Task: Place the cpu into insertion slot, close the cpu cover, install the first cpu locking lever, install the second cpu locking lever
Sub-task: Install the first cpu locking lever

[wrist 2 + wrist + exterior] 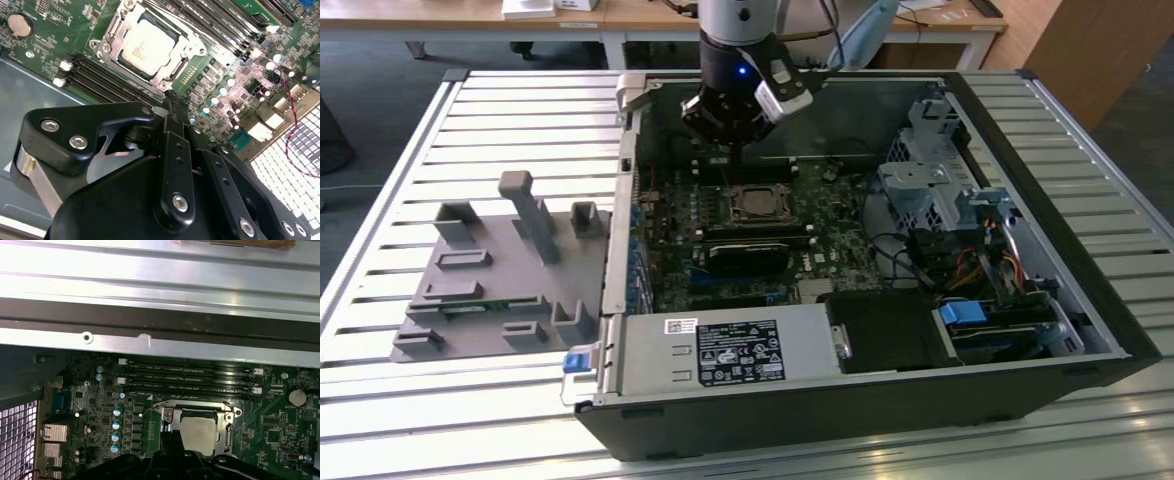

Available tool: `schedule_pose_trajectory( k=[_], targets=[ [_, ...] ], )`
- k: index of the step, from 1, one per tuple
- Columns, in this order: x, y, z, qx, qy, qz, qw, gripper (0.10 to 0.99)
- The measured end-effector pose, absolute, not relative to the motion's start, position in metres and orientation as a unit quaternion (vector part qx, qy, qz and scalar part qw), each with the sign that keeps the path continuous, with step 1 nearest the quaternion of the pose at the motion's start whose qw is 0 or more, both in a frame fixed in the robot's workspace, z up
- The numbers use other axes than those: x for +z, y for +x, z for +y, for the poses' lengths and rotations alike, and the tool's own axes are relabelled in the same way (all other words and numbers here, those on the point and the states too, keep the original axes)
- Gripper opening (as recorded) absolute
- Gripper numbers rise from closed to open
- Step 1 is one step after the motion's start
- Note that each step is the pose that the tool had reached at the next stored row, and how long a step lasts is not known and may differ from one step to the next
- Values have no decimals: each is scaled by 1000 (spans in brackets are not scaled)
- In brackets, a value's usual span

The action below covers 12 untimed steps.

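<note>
We see the cpu point(147, 46) seated in the insertion slot point(159, 25), with the cpu cover point(109, 50) down over it. The gripper point(173, 100) hangs near the cover's corner, jaws together and empty.

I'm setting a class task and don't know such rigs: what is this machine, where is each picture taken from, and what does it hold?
It is one robot arm with a hand over an open computer case on a table. One picture comes from a camera off the arm, two from cameras at its wrist. A silver chip sits in the board, a metal frame around it; the hand hangs near. A grey holder lies on the table. Whether it holds anything is unclear.
</note>
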<state>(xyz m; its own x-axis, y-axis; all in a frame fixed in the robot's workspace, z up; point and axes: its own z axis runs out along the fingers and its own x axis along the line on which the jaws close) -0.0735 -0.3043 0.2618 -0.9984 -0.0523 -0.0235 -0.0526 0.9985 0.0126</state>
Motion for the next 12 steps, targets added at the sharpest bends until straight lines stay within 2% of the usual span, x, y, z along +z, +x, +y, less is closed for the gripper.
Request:
schedule_pose_trajectory(
  k=[12],
  targets=[
    [262,-85,-304,7,-26,1000,12,106]
  ],
)
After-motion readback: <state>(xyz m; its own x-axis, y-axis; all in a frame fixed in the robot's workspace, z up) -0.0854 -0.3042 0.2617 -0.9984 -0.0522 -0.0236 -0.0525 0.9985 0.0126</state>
